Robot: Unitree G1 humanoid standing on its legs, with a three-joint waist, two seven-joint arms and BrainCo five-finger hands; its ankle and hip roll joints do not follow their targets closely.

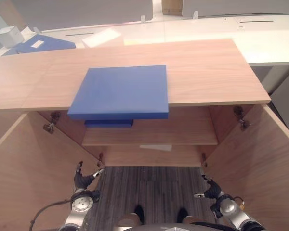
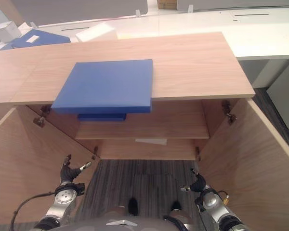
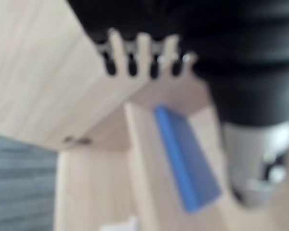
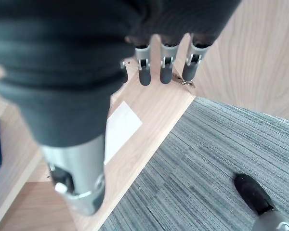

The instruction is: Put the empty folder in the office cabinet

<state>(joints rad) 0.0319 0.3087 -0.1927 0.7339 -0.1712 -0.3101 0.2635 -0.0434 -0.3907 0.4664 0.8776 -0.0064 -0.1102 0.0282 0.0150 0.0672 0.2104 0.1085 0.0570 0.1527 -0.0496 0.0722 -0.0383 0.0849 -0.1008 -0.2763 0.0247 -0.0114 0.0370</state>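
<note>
Left eye view shows the wooden cabinet (image 1: 207, 67) with both doors swung wide, its top spreading across the middle. On that top, toward 11 o'clock of centre, lies the blue folder (image 1: 120, 91), flat, its near edge overhanging the cabinet's front. Beneath it, on the upper shelf (image 1: 183, 130), a second blue folder (image 1: 108, 123) pokes out. A white paper slip (image 1: 155, 147) lies on the lower shelf. At 7 o'clock the left hand (image 1: 84, 180) hangs low, fingers straight and loose, holding nothing. At 5 o'clock the right hand (image 1: 208, 190) hangs likewise, fingers relaxed and empty.
</note>
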